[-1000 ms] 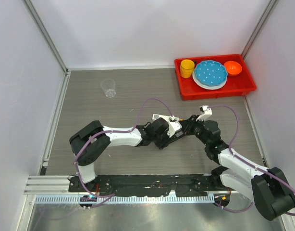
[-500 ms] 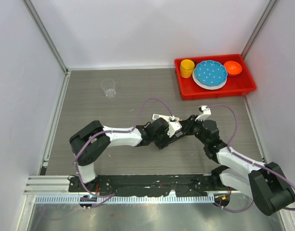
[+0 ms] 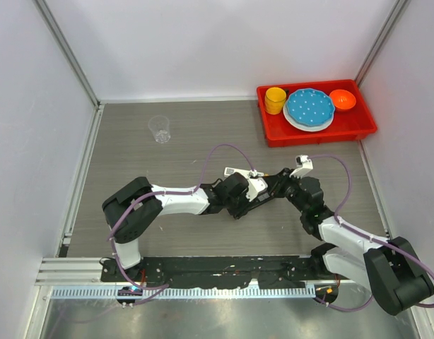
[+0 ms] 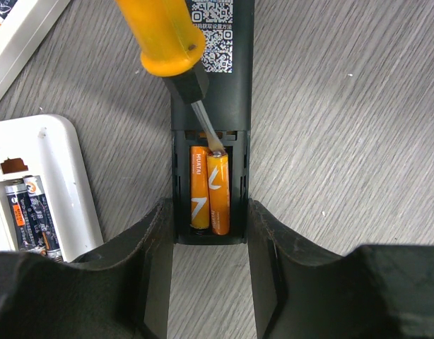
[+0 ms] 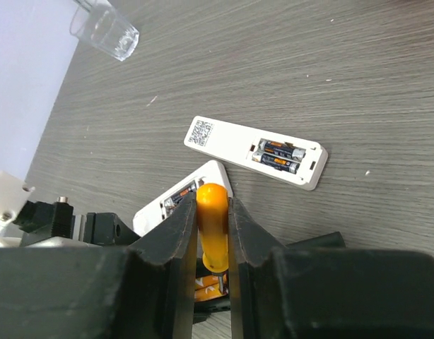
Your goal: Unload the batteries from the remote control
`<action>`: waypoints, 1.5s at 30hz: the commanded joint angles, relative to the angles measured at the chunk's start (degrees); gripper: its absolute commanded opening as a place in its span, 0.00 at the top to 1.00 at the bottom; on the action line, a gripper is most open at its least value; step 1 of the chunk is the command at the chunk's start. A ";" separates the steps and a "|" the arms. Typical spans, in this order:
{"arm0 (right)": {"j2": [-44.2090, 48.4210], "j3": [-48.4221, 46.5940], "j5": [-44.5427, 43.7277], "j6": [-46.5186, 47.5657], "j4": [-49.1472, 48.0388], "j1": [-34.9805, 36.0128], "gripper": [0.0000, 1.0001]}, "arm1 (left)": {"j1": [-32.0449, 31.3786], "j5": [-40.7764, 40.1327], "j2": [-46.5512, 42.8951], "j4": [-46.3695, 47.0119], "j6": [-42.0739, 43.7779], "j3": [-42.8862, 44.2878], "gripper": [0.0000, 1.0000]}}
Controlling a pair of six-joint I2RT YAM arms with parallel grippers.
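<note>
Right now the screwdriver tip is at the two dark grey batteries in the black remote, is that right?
No. The two batteries in the black remote are orange, not dark grey; the left wrist view shows it. The screwdriver tip is at them.

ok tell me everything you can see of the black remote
The black remote is dark plastic, lying back-up on the grey table, a white QR sticker on it. Its battery cover is off; two orange batteries sit side by side in the bay. The left gripper holds its end, jaws against both sides. A screwdriver tip touches one battery's end.
</note>
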State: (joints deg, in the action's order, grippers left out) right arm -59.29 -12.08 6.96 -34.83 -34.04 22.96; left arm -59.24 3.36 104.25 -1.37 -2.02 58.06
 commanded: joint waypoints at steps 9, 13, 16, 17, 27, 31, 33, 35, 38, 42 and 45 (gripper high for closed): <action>0.49 0.74 7.45 -15.18 -7.18 0.77 0.99 | -0.17 2.10 1.66 -1.71 -0.35 0.30 1.00; -2.14 1.09 6.40 -14.22 -7.53 0.77 0.99 | -0.17 2.01 0.96 -1.10 -0.61 -0.32 1.00; -3.38 1.09 6.40 -14.13 -8.84 0.77 0.99 | 0.18 1.92 -0.44 -0.22 -0.97 -1.37 1.00; -3.29 0.92 6.31 -13.95 -9.02 0.68 0.99 | 0.35 2.09 -0.88 0.05 -1.49 -1.72 0.98; 2.16 -4.97 0.60 -8.51 1.42 -1.42 0.99 | 3.25 11.14 -5.90 4.79 -6.76 -5.77 0.29; 2.16 -5.50 1.21 -6.66 3.72 -2.83 0.99 | 3.78 14.57 -6.16 6.63 -9.84 -5.86 0.28; 2.16 -5.42 0.69 -4.90 5.38 -2.92 0.99 | 4.40 16.33 -6.51 7.86 -11.24 -6.64 0.28; 2.42 -5.15 0.33 -3.24 5.91 -2.92 0.99 | 5.01 16.95 -7.12 9.97 -13.44 -7.87 0.28; 2.77 -4.80 -0.72 -1.91 7.06 -2.83 0.99 | 7.12 17.65 -9.58 10.94 -15.38 -9.36 0.27; 2.16 -4.71 -0.46 -0.42 7.15 -2.92 0.99 | 10.72 18.18 -13.89 12.09 -17.31 -11.57 0.26; 1.98 -4.63 -0.11 -0.15 7.58 -3.01 0.99 | 12.30 18.53 -16.00 12.35 -18.45 -12.62 0.25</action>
State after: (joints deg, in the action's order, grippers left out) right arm -58.00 -15.77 7.57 -37.36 -25.47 20.12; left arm -49.10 19.81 92.47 6.92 -17.56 46.39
